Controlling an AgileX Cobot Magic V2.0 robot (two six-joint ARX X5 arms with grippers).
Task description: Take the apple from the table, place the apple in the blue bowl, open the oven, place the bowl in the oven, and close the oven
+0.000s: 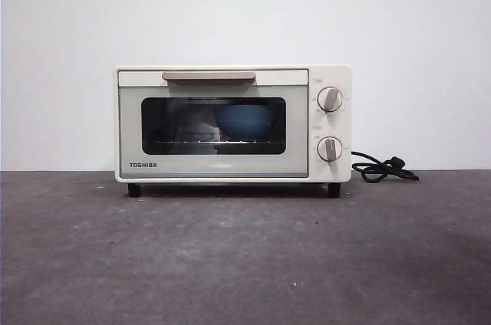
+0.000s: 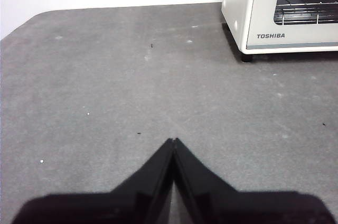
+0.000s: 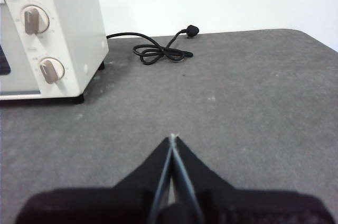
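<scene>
oven (image 1: 232, 124) sits shut at our twelve o'clock on the tabletop (image 1: 245, 256), blue bowl (image 1: 244, 120) inside; our left gripper (image 2: 174, 140) and right gripper (image 3: 172, 136) hover clenched, holding nothing.

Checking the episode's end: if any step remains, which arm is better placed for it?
Neither. The oven door is shut with the blue bowl inside. The left gripper and the right gripper are both shut over bare table, apart from the oven.

The dark grey, mottled surface (image 1: 245, 264) carries the cream-white oven (image 1: 232, 123), standing on its black feet near the back wall. Just beside the oven's knob side, its black cord (image 1: 383, 168) lies coiled on the surface.
</scene>
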